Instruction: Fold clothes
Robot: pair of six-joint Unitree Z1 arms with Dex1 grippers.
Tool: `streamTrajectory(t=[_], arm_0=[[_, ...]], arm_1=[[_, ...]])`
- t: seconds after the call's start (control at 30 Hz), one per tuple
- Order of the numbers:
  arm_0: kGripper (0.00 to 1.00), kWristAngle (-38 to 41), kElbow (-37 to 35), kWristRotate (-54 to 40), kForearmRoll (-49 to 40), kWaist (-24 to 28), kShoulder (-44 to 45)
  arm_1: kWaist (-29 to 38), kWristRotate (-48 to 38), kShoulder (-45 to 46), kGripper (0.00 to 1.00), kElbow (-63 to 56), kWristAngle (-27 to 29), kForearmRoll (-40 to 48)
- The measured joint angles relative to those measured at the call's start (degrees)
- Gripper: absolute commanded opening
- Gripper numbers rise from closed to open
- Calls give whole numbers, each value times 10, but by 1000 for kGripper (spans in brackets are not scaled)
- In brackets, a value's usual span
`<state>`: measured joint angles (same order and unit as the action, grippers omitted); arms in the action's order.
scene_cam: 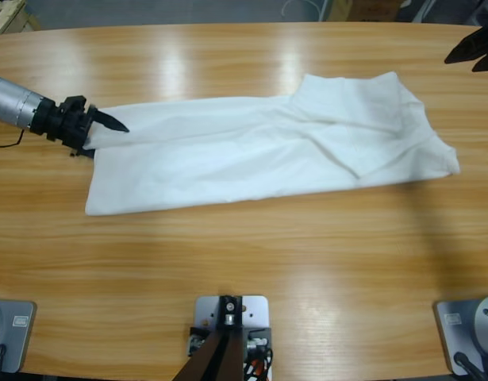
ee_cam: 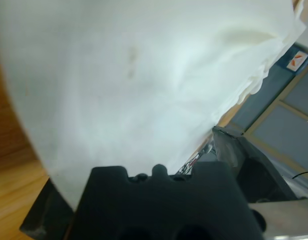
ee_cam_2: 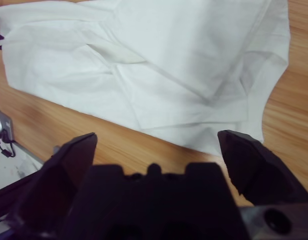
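White T-shirt point(scene_cam: 251, 155) lies flat across the middle of the wooden table point(scene_cam: 244, 270), folded lengthwise into a long band running left to right. Right end wider, with layered folds and a sleeve turned over on top. Left end squared off; its upper corner sits at the left gripper point(scene_cam: 97, 135).

Left arm enters from the left edge, low to the table. Left wrist view: cloth point(ee_cam: 143, 85) fills nearly the whole picture, draped over the black body, one jaw under the fabric at lower left, the other beside it at right. Pinching the shirt's edge, as far as can be seen.

Right gripper point(scene_cam: 474, 49) at the upper right corner, lifted, well apart from the shirt. Right wrist view: jaws spread wide, nothing between them, looking down on the shirt's point(ee_cam_2: 159, 60) folded end and bare wood point(ee_cam_2: 294, 90).
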<state>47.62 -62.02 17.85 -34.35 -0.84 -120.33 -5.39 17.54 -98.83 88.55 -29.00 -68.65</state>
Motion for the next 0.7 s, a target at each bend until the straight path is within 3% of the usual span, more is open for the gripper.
streamTrajectory(t=[0.1, 0.13, 0.7], arm_0=[[27, -1, 0, 1, 0, -3, 0], [0, -3, 0, 1, 0, -3, 0], [0, -9, -8, 1, 1, -18, -23]], arm_1=[[0, 0, 0, 1000, 0, 0, 0], [0, 0, 1, 1000, 0, 0, 0], [0, 0, 9, 1000, 0, 0, 0]])
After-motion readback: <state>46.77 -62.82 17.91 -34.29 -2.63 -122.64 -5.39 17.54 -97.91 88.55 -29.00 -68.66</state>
